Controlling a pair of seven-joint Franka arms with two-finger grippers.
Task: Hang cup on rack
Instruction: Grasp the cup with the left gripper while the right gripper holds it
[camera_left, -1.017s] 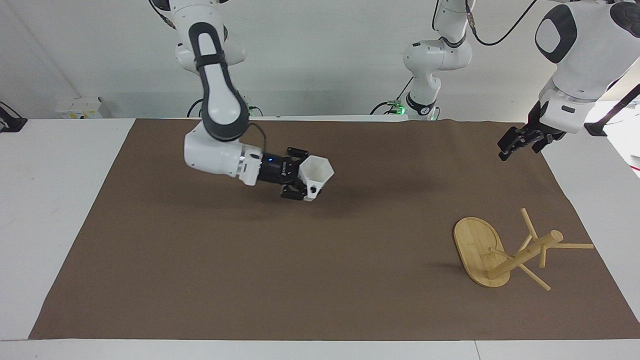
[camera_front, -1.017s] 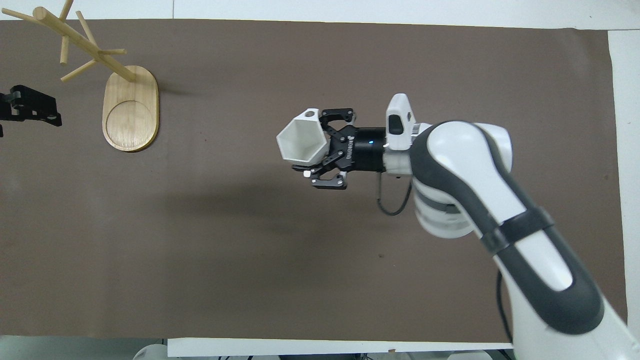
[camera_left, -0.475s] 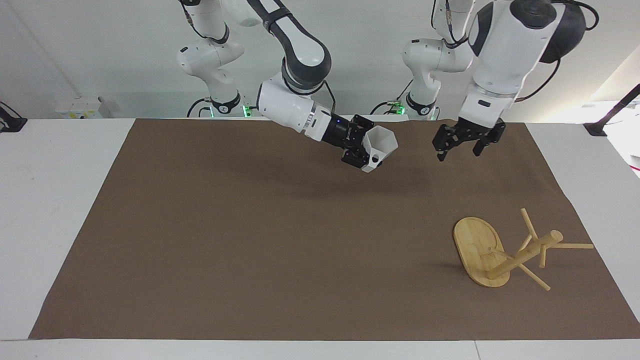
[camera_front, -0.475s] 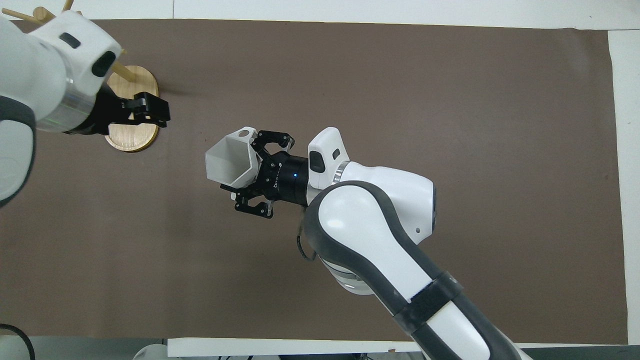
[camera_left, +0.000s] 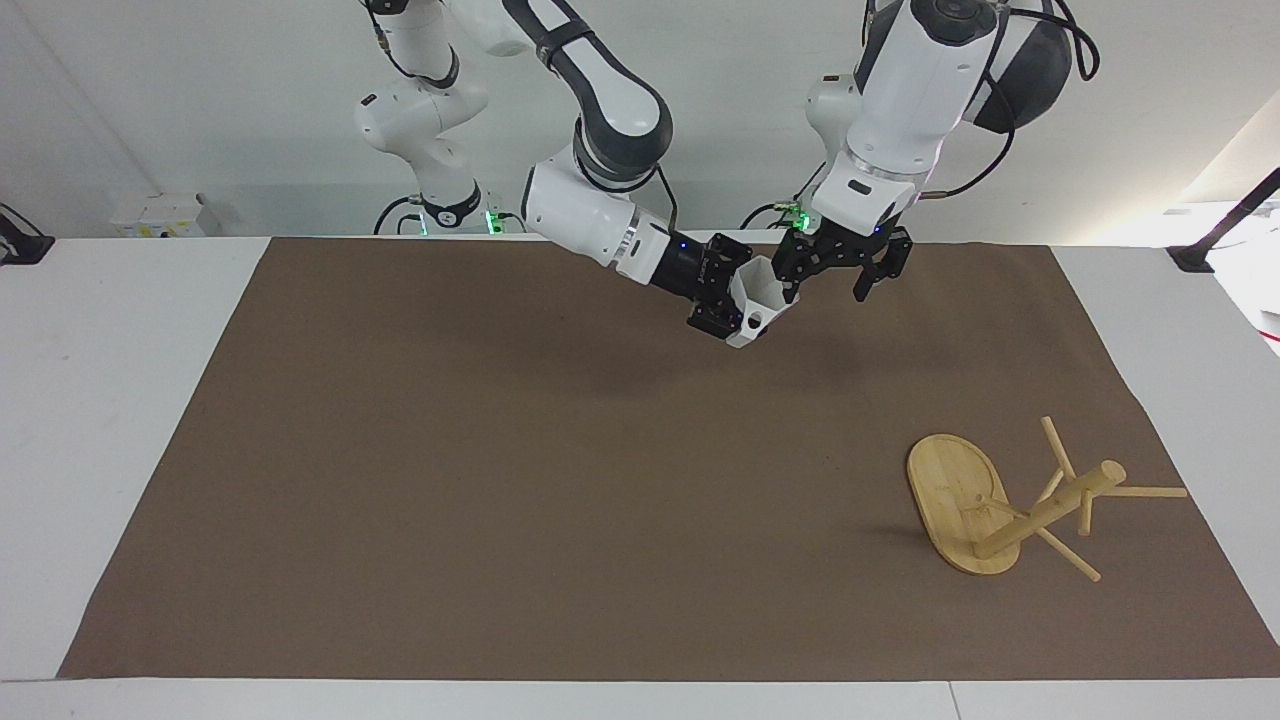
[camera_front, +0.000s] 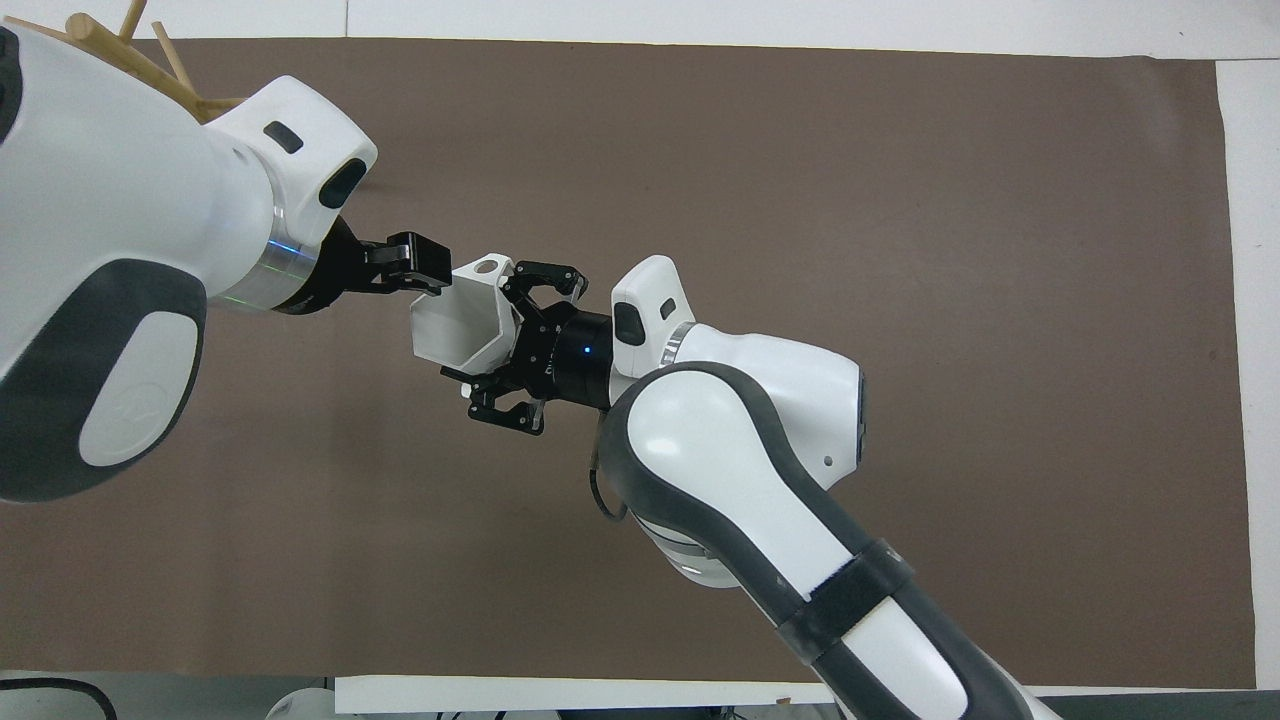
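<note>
One white faceted cup (camera_left: 756, 300) is up in the air over the brown mat (camera_left: 500, 480), clamped at its base by the right gripper (camera_left: 728, 297), mouth toward the left arm's end. Left gripper (camera_left: 840, 268) sits right at the cup's rim, fingers spread. Bamboo mug rack (camera_left: 1010, 505) stands well apart, farther from the robots.

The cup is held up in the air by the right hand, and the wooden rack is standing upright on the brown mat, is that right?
Yes. The right hand does hold the cup in the air, and the rack is standing upright on the mat, as the facing view shows.
</note>
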